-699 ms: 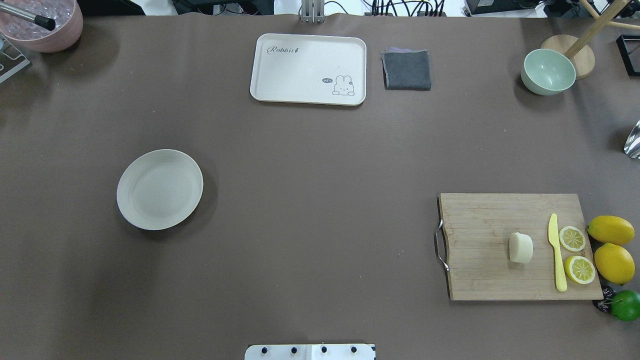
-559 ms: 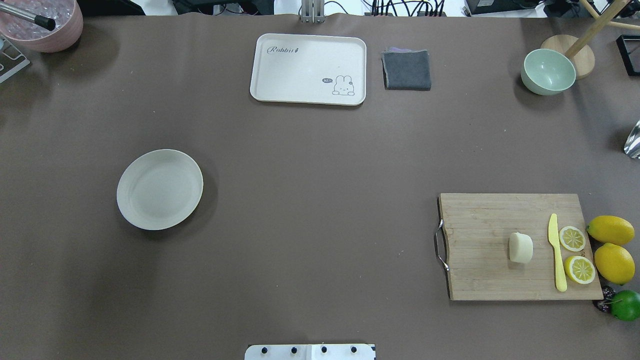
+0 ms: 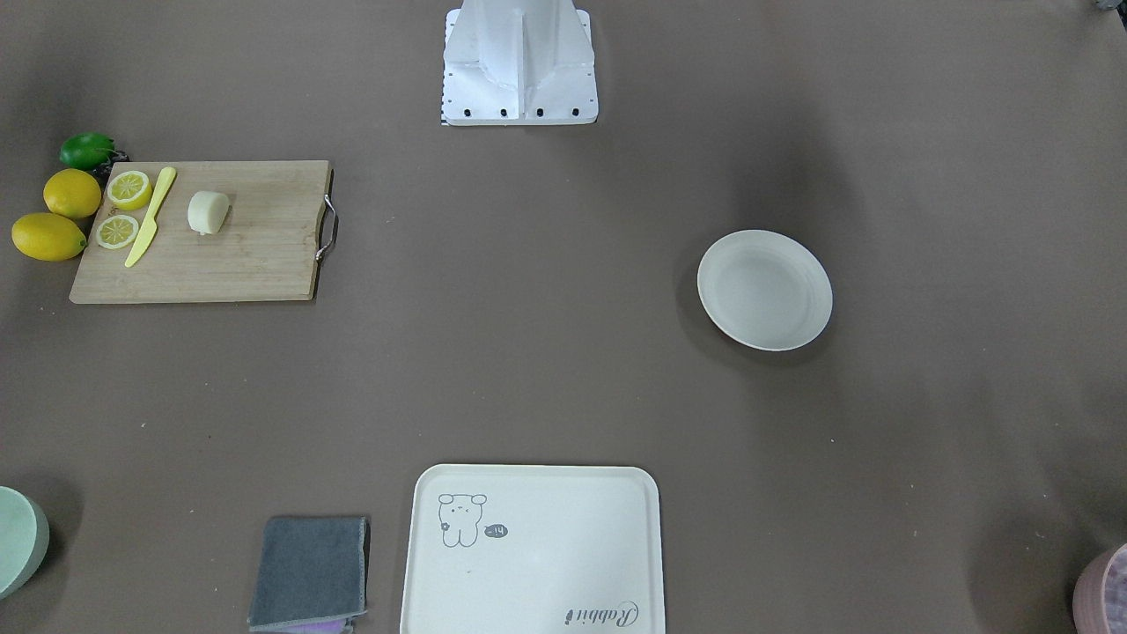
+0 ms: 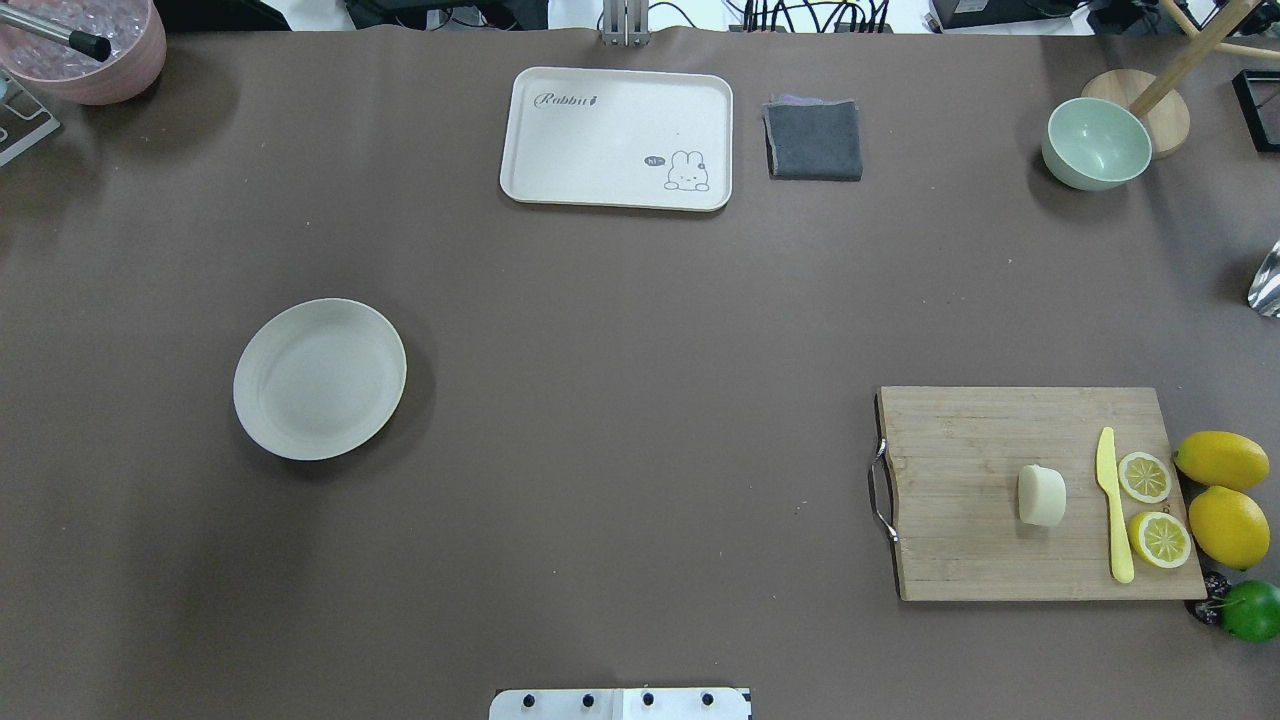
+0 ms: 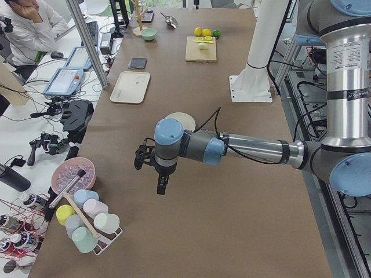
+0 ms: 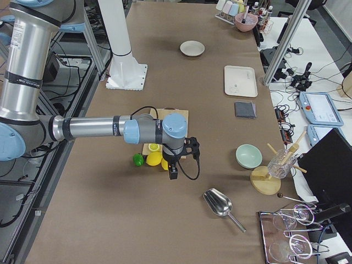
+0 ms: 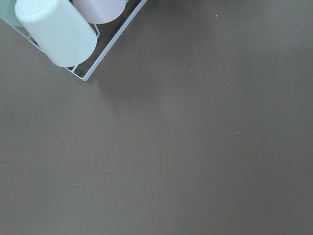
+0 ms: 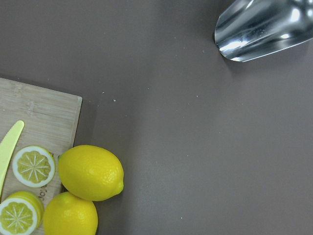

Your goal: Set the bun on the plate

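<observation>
The bun, a small cream lump, lies on the wooden cutting board at the table's right, beside a yellow knife. The round off-white plate sits bare at the left. No gripper appears in the overhead or front views. My left gripper hangs over bare table past the plate, near the cup rack. My right gripper hangs beside the lemons, off the board's outer end. I cannot tell whether either is open or shut.
Two lemon slices, two whole lemons and a lime crowd the board's right end. A cream tray, grey cloth and green bowl line the far edge. A metal scoop lies nearby. A cup rack stands left.
</observation>
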Robot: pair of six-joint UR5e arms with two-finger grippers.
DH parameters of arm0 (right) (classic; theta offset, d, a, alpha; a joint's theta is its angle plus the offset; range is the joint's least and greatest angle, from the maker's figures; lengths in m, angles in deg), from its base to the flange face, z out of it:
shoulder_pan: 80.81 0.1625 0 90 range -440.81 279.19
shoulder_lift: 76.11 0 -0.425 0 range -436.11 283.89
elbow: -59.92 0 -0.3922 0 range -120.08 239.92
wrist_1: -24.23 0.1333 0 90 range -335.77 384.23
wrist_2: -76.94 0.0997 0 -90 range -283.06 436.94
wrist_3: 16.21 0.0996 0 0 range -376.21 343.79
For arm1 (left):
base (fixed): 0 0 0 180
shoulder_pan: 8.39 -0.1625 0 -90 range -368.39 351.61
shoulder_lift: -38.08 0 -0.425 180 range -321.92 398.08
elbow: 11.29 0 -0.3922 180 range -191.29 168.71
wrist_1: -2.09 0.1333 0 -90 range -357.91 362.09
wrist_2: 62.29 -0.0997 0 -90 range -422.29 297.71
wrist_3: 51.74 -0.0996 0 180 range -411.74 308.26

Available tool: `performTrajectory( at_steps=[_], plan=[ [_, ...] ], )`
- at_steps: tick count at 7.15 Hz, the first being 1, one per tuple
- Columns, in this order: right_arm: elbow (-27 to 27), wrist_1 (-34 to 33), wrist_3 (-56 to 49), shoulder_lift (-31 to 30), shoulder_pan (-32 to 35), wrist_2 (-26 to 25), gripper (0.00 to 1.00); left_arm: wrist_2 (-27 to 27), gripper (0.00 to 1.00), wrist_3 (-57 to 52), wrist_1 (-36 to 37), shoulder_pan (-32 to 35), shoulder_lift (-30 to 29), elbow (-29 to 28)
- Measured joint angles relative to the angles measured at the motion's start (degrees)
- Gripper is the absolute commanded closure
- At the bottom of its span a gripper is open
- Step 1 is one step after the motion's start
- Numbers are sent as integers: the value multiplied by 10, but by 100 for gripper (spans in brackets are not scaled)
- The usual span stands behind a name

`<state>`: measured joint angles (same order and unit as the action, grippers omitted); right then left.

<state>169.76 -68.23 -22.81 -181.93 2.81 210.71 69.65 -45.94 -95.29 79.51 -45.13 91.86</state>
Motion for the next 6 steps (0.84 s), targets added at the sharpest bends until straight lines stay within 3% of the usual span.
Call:
performTrajectory(
  at_steps=[6],
  plan=[
    [6, 1, 3, 7, 1, -2, 0, 1, 2, 1, 0, 0, -1, 13]
  ],
)
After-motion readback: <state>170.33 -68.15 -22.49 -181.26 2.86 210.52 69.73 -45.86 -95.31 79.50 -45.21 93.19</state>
